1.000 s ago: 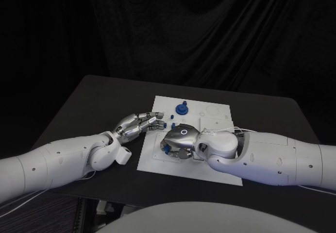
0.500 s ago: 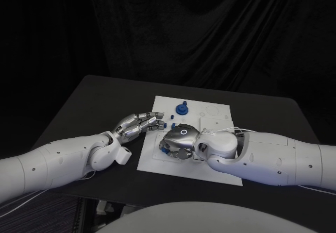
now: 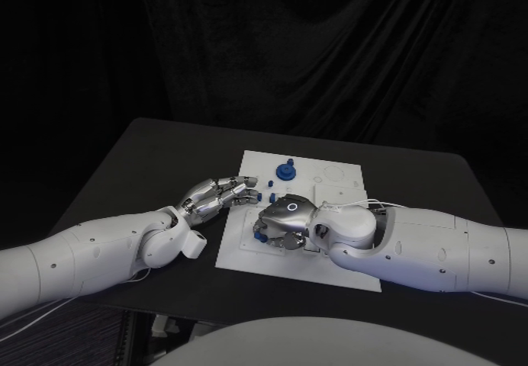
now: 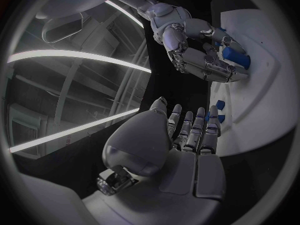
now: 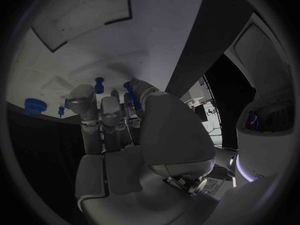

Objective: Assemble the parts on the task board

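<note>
Blue part [image 4: 234, 55] — under right hand's [image 3: 283, 221] fingers [image 4: 209, 65]; touching.

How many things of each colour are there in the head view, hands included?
Blue parts: 5 seen, others may be hidden
White task board: 1
Silver hands, left hand and right hand: 2
Black table: 1
Total: 9

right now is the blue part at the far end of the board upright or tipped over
Upright: the blue part stands on the task board, its stem pointing up.
</note>
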Robot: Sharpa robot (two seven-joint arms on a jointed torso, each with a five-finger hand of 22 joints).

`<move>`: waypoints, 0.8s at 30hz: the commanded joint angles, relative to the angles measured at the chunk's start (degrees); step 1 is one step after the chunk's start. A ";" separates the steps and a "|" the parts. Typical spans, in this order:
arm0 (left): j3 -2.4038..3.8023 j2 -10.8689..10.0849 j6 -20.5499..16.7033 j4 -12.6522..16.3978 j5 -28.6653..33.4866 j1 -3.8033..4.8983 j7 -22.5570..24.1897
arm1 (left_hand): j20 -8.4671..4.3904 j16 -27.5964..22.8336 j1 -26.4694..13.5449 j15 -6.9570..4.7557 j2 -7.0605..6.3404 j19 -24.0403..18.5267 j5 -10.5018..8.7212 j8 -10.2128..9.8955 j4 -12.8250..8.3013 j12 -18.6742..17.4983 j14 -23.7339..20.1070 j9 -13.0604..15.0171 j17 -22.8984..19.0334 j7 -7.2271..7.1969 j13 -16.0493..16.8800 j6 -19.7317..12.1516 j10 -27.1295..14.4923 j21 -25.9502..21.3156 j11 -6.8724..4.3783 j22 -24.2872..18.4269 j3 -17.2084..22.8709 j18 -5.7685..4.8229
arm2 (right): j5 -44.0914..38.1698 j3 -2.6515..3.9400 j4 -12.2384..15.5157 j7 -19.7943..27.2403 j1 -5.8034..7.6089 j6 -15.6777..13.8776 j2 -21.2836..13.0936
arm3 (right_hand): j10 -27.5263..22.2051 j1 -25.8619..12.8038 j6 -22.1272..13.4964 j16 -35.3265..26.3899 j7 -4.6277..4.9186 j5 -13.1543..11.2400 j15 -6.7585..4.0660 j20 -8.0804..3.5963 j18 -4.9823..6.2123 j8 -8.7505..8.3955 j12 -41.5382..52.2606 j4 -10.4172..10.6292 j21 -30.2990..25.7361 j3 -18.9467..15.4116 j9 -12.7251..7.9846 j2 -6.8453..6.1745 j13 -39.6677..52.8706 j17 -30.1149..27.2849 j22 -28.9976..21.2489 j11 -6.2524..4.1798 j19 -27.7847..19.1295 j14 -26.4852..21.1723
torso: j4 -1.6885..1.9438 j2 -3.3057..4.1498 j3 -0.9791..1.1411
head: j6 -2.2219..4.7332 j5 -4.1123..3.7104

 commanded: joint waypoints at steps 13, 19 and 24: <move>0.06 0.08 0.68 0.11 0.39 -0.29 1.90 | -0.01 0.27 -0.60 0.05 0.15 -0.57 -0.21 0.20 0.08 -0.25 -0.32 0.10 -0.05 0.06 -0.05 0.40 0.07 0.10 0.52 -0.08 0.33 -0.62 | -0.46 0.01 0.52 -0.59 -0.14 -1.77 -0.93 | -7.23 0.25 1.82 -1.67 0.46 -1.09 0.12 0.12 1.31 -0.41 3.54 -0.28 -4.57 -2.55 0.37 0.24 2.03 -2.54 4.87 0.65 -2.67 -3.23 | -0.08 -0.02 0.10 | -0.01 0.08; 0.06 0.01 0.66 0.09 0.39 -0.36 1.89 | -0.01 0.27 -0.60 0.05 0.15 -0.57 -0.21 0.20 0.08 -0.25 -0.32 0.10 -0.05 0.06 -0.05 0.40 0.07 0.10 0.52 -0.08 0.33 -0.62 | -0.46 0.02 0.66 -0.28 -0.14 -3.84 -1.25 | -11.22 0.35 -1.75 -2.08 0.80 -1.84 0.55 0.46 1.53 -2.33 4.91 0.13 -6.49 -3.92 0.11 0.12 2.65 -3.56 4.53 1.17 -3.69 -4.54 | -0.13 -0.06 0.06 | -0.01 0.18; 0.06 -0.05 0.61 0.07 0.39 -0.39 1.91 | -0.01 0.27 -0.60 0.05 0.15 -0.57 -0.21 0.20 0.08 -0.25 -0.32 0.10 -0.05 0.06 -0.05 0.40 0.07 0.10 0.52 -0.08 0.33 -0.62 | 0.93 0.19 1.12 0.57 -0.12 -5.91 -1.50 | -16.57 1.60 -7.44 -3.34 1.23 -3.42 1.26 1.15 1.93 -2.86 7.96 2.78 -9.36 -6.44 -0.27 -0.78 3.50 -6.62 4.03 1.88 -5.20 -7.20 | -0.02 -0.05 0.02 | -0.01 0.08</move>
